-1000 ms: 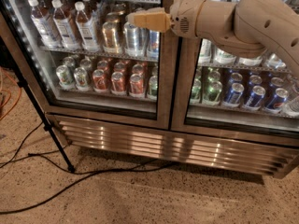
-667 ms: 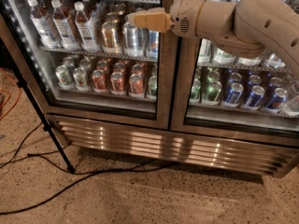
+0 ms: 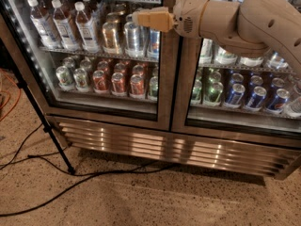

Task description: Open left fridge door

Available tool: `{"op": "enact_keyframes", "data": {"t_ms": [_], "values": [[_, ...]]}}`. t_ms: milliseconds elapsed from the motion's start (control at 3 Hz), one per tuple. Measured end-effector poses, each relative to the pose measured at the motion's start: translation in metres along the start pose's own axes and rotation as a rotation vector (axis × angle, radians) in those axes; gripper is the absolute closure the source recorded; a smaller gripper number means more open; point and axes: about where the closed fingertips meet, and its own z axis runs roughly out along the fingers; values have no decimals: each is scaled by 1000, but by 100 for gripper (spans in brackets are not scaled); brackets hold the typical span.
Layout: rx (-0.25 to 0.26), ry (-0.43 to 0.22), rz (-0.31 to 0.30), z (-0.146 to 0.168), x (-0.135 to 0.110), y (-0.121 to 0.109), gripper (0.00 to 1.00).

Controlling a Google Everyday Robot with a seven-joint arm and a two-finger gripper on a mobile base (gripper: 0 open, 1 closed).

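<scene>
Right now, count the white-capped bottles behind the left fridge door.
3, side by side on one shelf behind the left fridge door: left bottle, middle bottle, right bottle. More may hide behind them. The gripper hangs to their right, before the door.

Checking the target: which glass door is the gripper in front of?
The left fridge door, showing bottles and red cans; the gripper is at its upper right. The right door shows blue cans.

Commercial drinks-cooler setting, a shop or staff pantry. Steel-framed glass display doors, including the left fridge door (image 3: 104, 114), show shelves of bottles (image 3: 61, 25) and cans (image 3: 117, 81). A louvred steel grille (image 3: 164, 147) lies at 6 o'clock above a speckled floor (image 3: 141, 201). The robot's hand (image 3: 137, 18) is at 12 o'clock.
</scene>
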Motion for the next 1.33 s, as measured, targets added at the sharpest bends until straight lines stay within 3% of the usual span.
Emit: {"op": "enact_keyframes", "data": {"t_ms": [333, 1000, 1333], "values": [[0, 0, 0, -1, 0, -2, 42], [-7, 1, 1, -2, 0, -4, 41], [-15, 1, 0, -2, 1, -4, 60]]}}
